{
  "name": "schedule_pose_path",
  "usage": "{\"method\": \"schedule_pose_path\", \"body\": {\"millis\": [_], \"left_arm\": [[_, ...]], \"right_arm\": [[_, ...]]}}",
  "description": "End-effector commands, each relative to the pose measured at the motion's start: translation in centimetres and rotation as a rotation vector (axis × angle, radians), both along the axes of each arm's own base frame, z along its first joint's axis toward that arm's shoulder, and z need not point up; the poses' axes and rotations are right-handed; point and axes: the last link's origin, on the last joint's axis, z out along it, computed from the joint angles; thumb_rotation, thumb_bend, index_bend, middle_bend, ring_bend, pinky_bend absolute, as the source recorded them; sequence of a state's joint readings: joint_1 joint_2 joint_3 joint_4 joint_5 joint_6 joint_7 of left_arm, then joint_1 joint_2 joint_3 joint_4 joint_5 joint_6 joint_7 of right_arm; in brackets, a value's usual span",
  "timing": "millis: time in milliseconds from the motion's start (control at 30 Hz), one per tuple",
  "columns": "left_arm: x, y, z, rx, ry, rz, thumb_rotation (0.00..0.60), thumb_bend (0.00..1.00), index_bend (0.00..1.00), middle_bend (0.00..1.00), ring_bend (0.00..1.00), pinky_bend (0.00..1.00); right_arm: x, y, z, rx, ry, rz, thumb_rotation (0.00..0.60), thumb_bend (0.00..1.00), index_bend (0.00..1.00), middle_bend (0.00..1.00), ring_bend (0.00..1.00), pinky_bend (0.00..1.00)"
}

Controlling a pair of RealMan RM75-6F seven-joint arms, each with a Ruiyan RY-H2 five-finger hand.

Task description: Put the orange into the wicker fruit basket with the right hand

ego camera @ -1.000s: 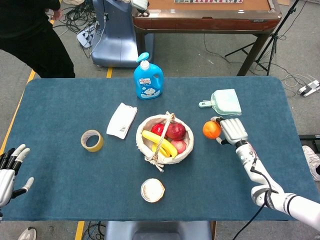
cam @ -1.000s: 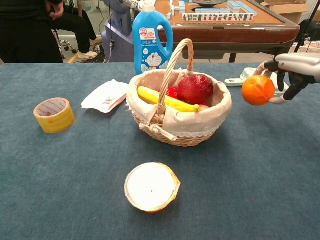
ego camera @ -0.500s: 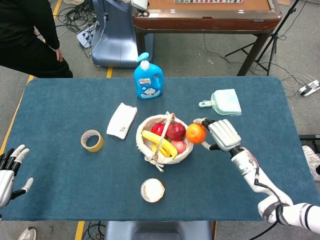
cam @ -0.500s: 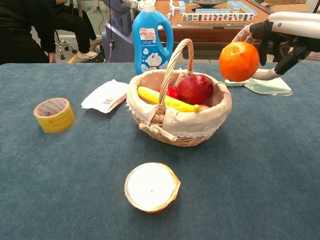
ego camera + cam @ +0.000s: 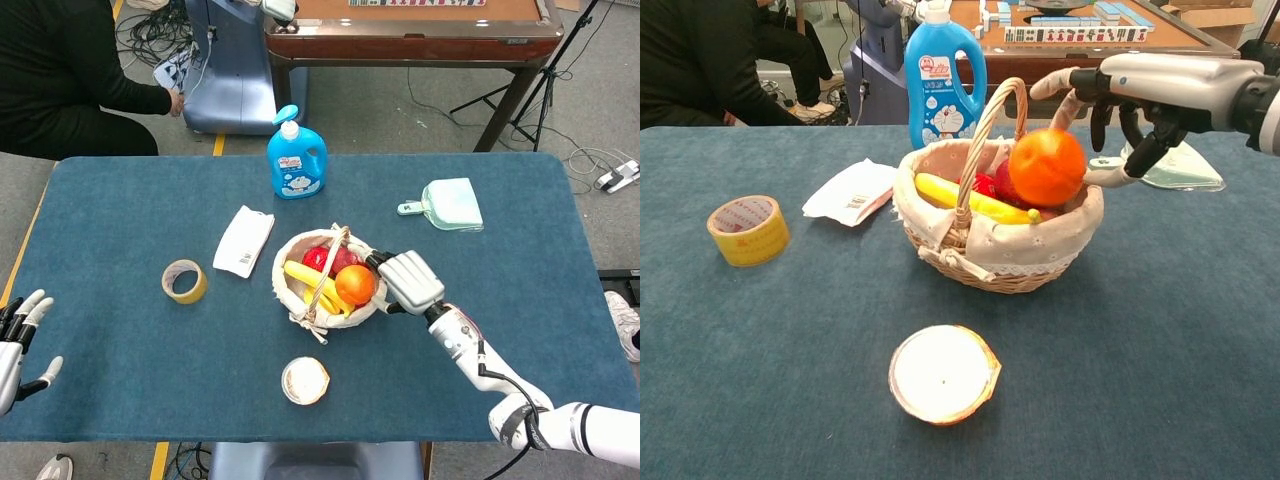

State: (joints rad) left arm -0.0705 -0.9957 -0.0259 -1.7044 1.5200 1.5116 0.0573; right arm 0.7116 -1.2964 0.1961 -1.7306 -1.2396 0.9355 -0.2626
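Right hand at basket's 3 o'clock edge, open beside orange, fingers spread. Orange released into wicker fruit basket, right half, above rim level in chest view; cannot tell whether touching fruit beneath. Inside basket: banana lying across toward 9 o'clock, red fruit partly hidden behind orange. Basket handle upright, arching front to back. Basket lined w/ white cloth, sitting approx table centre on blue table. Left hand at table's 8 o'clock corner, head view only, fingers apart, palm bare, holding nothing. Blue detergent bottle at basket's 12 o'clock, well apart. White packet at 10 o'clock of basket, near. Yellow tape roll at 9 o'clock, farther out. Round white-lidded cup at 6 o'clock, near table's front edge. Pale green dustpan at 2 o'clock, behind right hand. Person in black crouched beyond table's 10 o'clock corner.
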Motion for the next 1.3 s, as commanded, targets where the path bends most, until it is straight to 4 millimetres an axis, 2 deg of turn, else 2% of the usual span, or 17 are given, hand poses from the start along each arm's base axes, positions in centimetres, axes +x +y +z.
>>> {"method": "schedule_pose_path", "body": {"millis": [33,200,333,567,733,1100,1300], "left_arm": [[0.0,0.0,0.0,-0.001,0.0,0.001,0.6,0.33,0.11,0.03,0.0,0.07],[0.1,0.1,0.1,0.001,-0.002,-0.004,0.6,0.33,0.11,0.03,0.0,0.07],[0.0,0.3,0.1,-0.002,0.001,-0.002,0.6,0.33,0.11,0.03,0.0,0.07],[0.2,0.8,-0.2,-0.01,0.001,-0.008,0.6,0.33,0.11,0.02,0.0,0.07],[0.2,0.9,-0.3,-0.018,0.005,-0.009,0.6,0.33,0.11,0.02,0.0,0.07],[0.8,1.4,-0.8,-0.031,0.003,-0.024,0.6,0.33,0.11,0.03,0.0,0.07],[1.1,1.7,-1.2,-0.04,0.003,-0.031,0.6,0.33,0.11,0.03,0.0,0.07]], "right_arm": [[0.1,0.1,0.0,0.001,0.003,0.0,0.6,0.37,0.0,0.18,0.36,0.63],[-0.8,0.5,0.9,-0.039,0.038,0.01,0.6,0.37,0.0,0.17,0.36,0.63],[-2.6,1.2,3.0,-0.096,0.05,-0.021,0.6,0.37,0.0,0.17,0.36,0.63],[-7.3,3.3,7.9,-0.234,0.073,-0.096,0.6,0.37,0.0,0.2,0.36,0.63],[-10.7,5.1,10.5,-0.321,0.153,-0.13,0.6,0.36,0.03,0.2,0.36,0.63],[-16.8,10.5,13.0,-0.406,0.159,-0.281,0.6,0.35,0.06,0.22,0.36,0.63],[-18.2,12.3,14.0,-0.462,0.142,-0.317,0.6,0.35,0.06,0.23,0.36,0.63]]}}
